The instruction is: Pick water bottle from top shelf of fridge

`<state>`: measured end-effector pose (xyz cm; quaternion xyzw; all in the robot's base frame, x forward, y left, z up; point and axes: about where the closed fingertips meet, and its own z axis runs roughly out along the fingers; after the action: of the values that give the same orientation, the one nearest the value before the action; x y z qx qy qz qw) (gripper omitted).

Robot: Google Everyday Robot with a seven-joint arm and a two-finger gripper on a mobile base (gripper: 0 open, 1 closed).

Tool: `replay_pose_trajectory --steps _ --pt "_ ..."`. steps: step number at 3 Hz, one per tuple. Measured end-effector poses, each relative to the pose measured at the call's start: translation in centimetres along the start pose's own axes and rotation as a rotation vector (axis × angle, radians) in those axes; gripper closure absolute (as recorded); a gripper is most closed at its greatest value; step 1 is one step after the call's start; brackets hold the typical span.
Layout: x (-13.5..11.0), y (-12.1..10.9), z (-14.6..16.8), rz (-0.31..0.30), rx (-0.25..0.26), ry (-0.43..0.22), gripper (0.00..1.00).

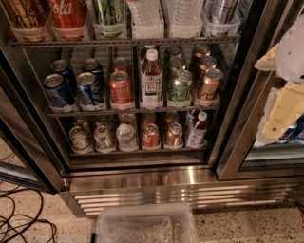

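The fridge (pixel 142 182) stands open in front of me, with wire racks of drinks. The top shelf (pixel 123 42) runs along the top of the view, with clear lane trays behind its steel rail. Two clear ribbed water bottles stand on it, one (pixel 145 14) at the centre and one (pixel 186 13) just to its right. Only their lower parts show; the caps are cut off. My gripper (pixel 271 88) is at the right edge, in front of the right glass door, lower than the top shelf and well right of the bottles. It is open and empty.
Cans flank the water bottles on the top shelf. The middle rack holds cans and a brown tea bottle (pixel 151 78); the lower rack holds more cans. A clear plastic bin (pixel 145 223) sits on the floor before the base grille. Black cables (pixel 19 216) lie at the lower left. The open door (pixel 21 161) is at the left.
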<state>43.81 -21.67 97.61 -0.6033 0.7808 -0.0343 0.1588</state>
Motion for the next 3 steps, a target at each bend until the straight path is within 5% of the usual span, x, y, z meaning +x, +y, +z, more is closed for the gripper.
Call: replay_pose_trajectory --steps 2,3 --pt "-0.5 0.7 0.6 -0.021 -0.009 -0.037 0.0" --pt "-2.7 2.0 3.6 -0.093 -0.037 -0.163 0.0"
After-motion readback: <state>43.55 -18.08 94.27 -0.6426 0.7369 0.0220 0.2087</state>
